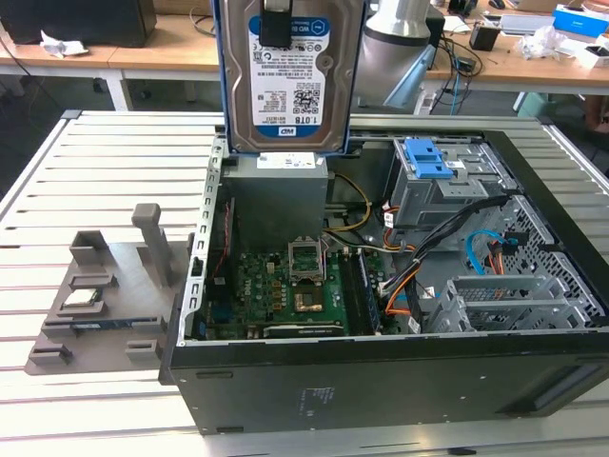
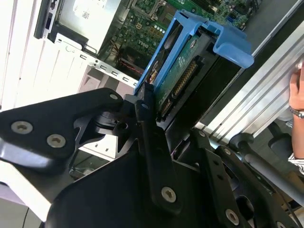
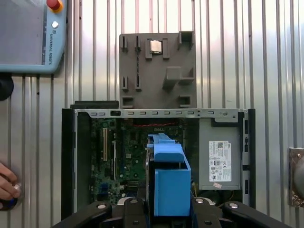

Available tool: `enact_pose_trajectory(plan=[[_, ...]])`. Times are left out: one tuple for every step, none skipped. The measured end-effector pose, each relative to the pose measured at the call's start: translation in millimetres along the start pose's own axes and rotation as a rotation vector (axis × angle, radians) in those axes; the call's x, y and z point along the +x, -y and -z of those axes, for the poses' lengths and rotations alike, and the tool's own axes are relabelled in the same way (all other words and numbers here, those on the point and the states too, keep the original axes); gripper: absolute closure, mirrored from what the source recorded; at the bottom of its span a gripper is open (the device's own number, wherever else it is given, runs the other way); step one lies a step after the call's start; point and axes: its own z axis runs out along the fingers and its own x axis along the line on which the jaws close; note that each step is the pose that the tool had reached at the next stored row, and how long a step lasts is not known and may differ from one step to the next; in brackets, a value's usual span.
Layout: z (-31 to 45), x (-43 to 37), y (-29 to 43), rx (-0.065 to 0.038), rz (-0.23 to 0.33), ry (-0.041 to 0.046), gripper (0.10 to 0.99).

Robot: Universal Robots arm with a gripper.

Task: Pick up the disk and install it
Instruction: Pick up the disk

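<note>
The disk (image 1: 290, 86) hangs upright above the open computer case (image 1: 381, 381), its white-and-blue label facing the exterior camera and its blue bracket framing the sides. My gripper (image 1: 276, 24) is shut on the disk's upper end, one black finger lying over the label. In the second wrist view the black fingers (image 2: 145, 111) clamp the disk (image 2: 190, 71) across its faces, circuit-board side showing. In the first wrist view the blue bracket of the disk (image 3: 171, 185) sticks out from the gripper (image 3: 171, 211) over the motherboard.
Inside the case stand a grey drive cage with a blue latch (image 1: 428, 176), a power supply (image 3: 221, 161) and loose cables. A grey fixture plate (image 3: 156, 71) with a processor chip (image 3: 156, 46) lies beside the case. A teach pendant (image 3: 31, 35) and a person's hand (image 3: 7, 183) are nearby.
</note>
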Motion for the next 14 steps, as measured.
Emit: enact_pose_trajectory(plan=[[-0.1, 1.3, 0.0, 0.0, 0.0, -0.0001, 0.725], [-0.1, 2.1, 0.0, 0.0, 0.0, -0.0002, 0.725], [-0.1, 3.0, 0.0, 0.0, 0.0, -0.0003, 0.725], [-0.2, 3.8, 0.0, 0.0, 0.0, -0.0003, 0.725], [-0.2, 5.0, 0.0, 0.0, 0.0, -0.0004, 0.725], [-0.3, 5.9, 0.0, 0.0, 0.0, -0.0005, 0.725], [-0.3, 6.7, 0.0, 0.0, 0.0, -0.0006, 0.725], [-0.3, 7.8, 0.1, 0.0, 0.0, -0.0007, 0.725], [-0.4, 8.8, 0.1, 0.0, 0.0, -0.0008, 0.725], [-0.5, 9.5, 0.1, 0.0, 0.0, -0.0008, 0.725], [-0.5, 10.4, 0.1, 0.0, 0.0, -0.0009, 0.725], [-0.5, 11.6, 0.1, 0.0, 0.0, -0.0012, 0.725], [-0.6, 12.7, 0.1, 0.0, 0.0, -0.0012, 0.725], [-0.6, 13.6, 0.1, 0.0, 0.0, -0.0013, 0.725]])
